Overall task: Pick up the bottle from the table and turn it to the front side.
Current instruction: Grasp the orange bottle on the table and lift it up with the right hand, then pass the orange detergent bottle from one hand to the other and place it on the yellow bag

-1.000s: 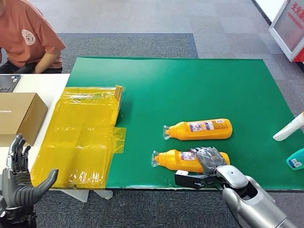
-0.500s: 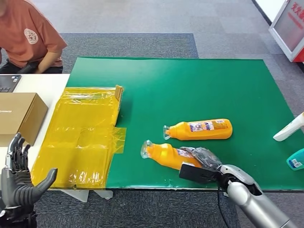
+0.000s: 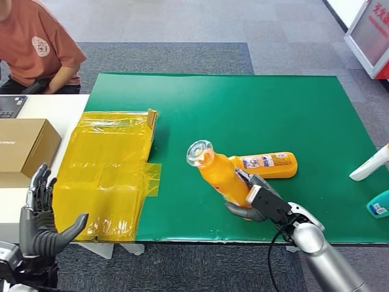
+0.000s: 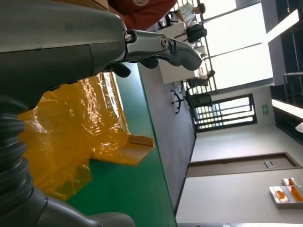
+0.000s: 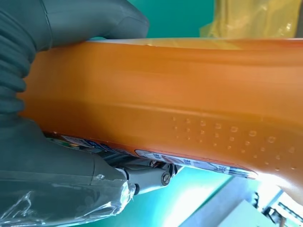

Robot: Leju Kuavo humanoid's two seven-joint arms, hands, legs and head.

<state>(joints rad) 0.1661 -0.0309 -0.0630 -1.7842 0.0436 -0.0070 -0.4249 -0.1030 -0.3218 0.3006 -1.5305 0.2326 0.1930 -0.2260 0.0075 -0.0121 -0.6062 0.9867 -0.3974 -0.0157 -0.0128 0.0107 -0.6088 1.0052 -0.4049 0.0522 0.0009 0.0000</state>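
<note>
My right hand (image 3: 257,199) grips an orange bottle (image 3: 221,173) and holds it tilted above the green mat (image 3: 257,109), its clear cap (image 3: 199,152) pointing up and to the left. In the right wrist view the orange bottle (image 5: 185,99) lies across the hand (image 5: 53,142), with the thumb over its side. A second orange bottle (image 3: 268,165) lies flat on the mat just behind it. At the lower left, my left hand (image 3: 39,222) hovers with fingers spread and nothing in it; the left wrist view shows the same hand (image 4: 71,42) empty.
Crumpled yellow plastic wrap (image 3: 107,173) covers the mat's left end. A cardboard box (image 3: 25,149) and a laptop (image 3: 10,105) sit on the white table at left, where a person in an orange shirt (image 3: 34,42) sits. Two more bottles (image 3: 374,164) lie at the right edge.
My right hand has lifted the near orange bottle off the mat and tipped its cap end upward. My left hand has shifted slightly sideways.
</note>
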